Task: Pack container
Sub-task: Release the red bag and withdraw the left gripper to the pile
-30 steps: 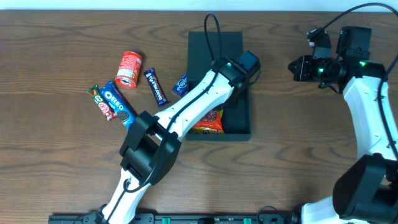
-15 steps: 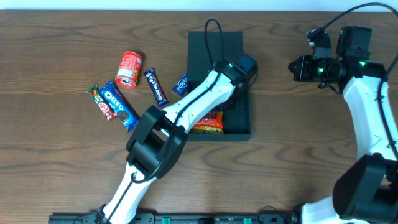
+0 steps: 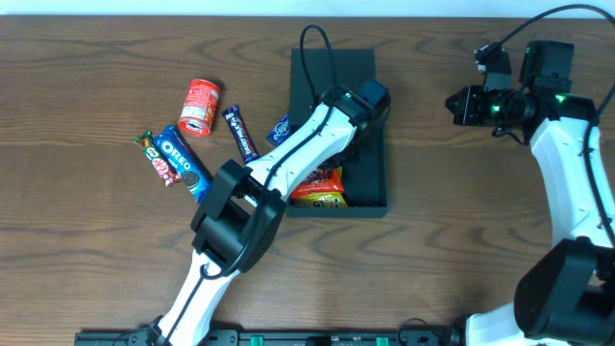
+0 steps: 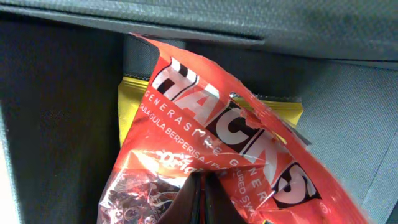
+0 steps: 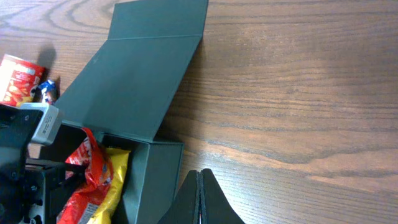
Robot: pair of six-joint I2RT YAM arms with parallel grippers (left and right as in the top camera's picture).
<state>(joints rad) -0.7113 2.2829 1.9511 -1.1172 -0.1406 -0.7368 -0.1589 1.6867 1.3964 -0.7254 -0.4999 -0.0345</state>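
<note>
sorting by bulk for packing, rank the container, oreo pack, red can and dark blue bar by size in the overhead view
1. container
2. oreo pack and red can, too alike to rank
3. dark blue bar

Robotics lab (seemingly), wooden table, robot arm

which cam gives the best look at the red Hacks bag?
Left wrist: the red bag fills the frame, its label readable, pinched in the left claw. Overhead shows only a strip of it in the container, beside the left arm. Right wrist catches it small, at the frame's lower left.
</note>
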